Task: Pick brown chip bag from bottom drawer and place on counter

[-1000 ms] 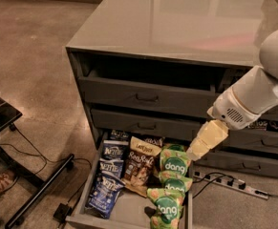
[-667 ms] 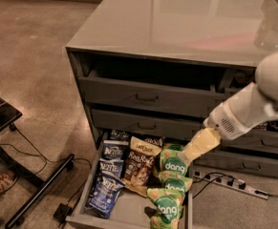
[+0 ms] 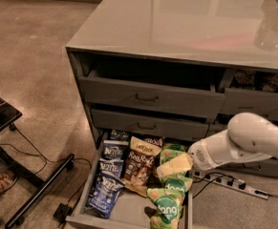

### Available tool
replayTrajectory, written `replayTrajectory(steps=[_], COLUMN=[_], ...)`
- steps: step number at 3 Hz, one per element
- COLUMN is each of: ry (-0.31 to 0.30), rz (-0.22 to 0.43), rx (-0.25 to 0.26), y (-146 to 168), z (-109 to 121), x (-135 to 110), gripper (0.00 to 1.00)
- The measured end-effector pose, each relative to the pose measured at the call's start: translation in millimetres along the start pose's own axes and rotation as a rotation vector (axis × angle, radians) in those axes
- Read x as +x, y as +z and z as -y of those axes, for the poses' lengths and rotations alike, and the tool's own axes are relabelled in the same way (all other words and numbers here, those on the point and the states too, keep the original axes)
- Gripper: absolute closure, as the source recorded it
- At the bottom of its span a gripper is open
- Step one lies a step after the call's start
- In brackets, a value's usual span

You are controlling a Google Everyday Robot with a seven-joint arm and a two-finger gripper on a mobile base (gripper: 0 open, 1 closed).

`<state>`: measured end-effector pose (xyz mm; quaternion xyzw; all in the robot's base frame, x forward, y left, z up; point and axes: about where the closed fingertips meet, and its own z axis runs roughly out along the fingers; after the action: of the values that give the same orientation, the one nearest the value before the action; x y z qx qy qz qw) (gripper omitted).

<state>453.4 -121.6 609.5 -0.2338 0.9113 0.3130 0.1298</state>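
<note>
Cream tool (image 3: 174, 165) hangs over the open grey metal bottom drawer (image 3: 129, 208), just right of the crinkly brown chip bag (image 3: 139, 165), seemingly poised to reach it; its opening cannot be told.

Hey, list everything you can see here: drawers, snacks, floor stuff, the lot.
counter: one, glossy grey, cabinet top
bottom drawer: one, grey, pulled open
upper drawers: at least two, grey, above it
brown chip bag: one, brown, middle of drawer
Kettle bags: at least three, dark blue, drawer's left
dang bags: about three, green, drawer's right
power strip: one, pale, floor right
black stand: one, floor left
arm: one, white, from right
tool: one, cream, over the dang bags
</note>
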Motion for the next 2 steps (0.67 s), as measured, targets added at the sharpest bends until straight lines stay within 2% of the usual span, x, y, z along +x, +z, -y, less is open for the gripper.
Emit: replayTrajectory(steps=[1, 2], ry=[0.005, 0.005], rz=[0.061, 0.061], rx=[0.046, 0.046], y=[3.1, 3.1], z=[13.2, 13.2], x=[-14.5, -14.5], gripper=[0.0, 0.0])
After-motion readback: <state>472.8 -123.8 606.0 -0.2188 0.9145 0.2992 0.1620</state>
